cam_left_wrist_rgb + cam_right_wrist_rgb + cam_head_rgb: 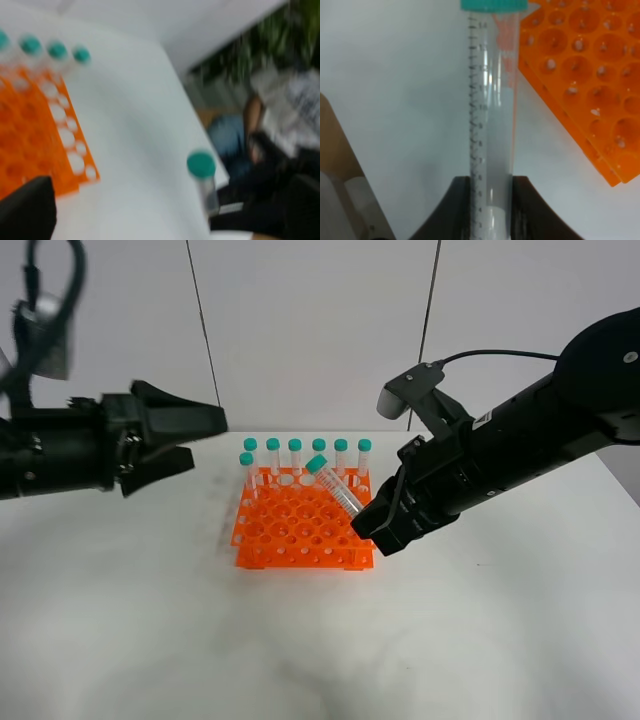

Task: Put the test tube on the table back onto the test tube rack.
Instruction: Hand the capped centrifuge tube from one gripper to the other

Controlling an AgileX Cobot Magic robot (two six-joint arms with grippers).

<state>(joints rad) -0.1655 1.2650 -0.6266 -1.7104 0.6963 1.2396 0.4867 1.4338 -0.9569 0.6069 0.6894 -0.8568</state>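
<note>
Counting the teal-capped tubes in the high view gives eight. Seven standing tubes (295,446) are upright in the one orange test tube rack (300,530), six along its far row and one just in front of that row at the left end. The eighth, the test tube (336,489), is off the white counter (300,650). It is tilted, with its cap up and toward the far left, and it shows over the right side of the rack, not in any hole. Two arms reach in. The right claw (372,525) is closed on the lower end of this tube. The left claw (208,437) hangs above the counter to the left of the rack, spread wide with nothing in it. Only the right wrist view shows the grip close up: two dark fingers (522,210) pinch the clear tube, whose printed scale marks can be read. A corner of the rack with bare holes lies just beside the tube, which is over bare counter. The left wrist view is blurred. It shows four of the racked caps, the held tube's cap apart from the rack, and indistinct clutter past the counter's edge that no other view shows.
</note>
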